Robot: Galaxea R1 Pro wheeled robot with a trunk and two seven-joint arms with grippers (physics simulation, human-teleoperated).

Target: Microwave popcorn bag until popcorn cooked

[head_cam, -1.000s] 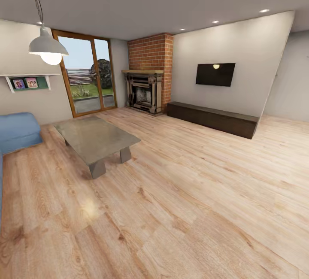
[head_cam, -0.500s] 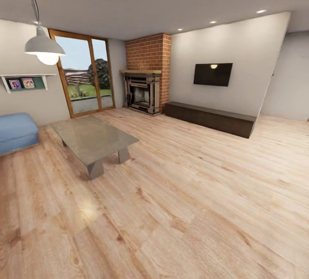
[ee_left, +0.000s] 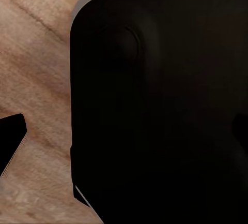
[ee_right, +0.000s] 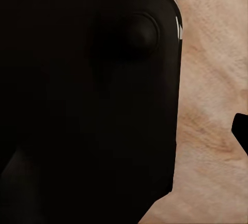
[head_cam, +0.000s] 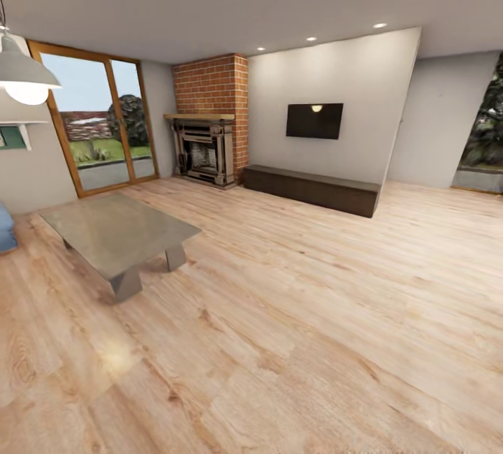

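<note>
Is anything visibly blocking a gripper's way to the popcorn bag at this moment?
That cannot be judged: the head view faces a living room with a coffee table, brick fireplace and wall TV over bare wood floor.

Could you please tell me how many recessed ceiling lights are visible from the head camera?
3: one nearest, one in the middle, one closest to the brick chimney. Others may lie outside the frame.

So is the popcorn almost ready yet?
Not yet. Nothing looks done: the robot is in a living room with a coffee table, a brick fireplace and a wall TV. It seems to be on its way across the wood floor. Finding the kitchen, the bag and the microwave is all left.
</note>
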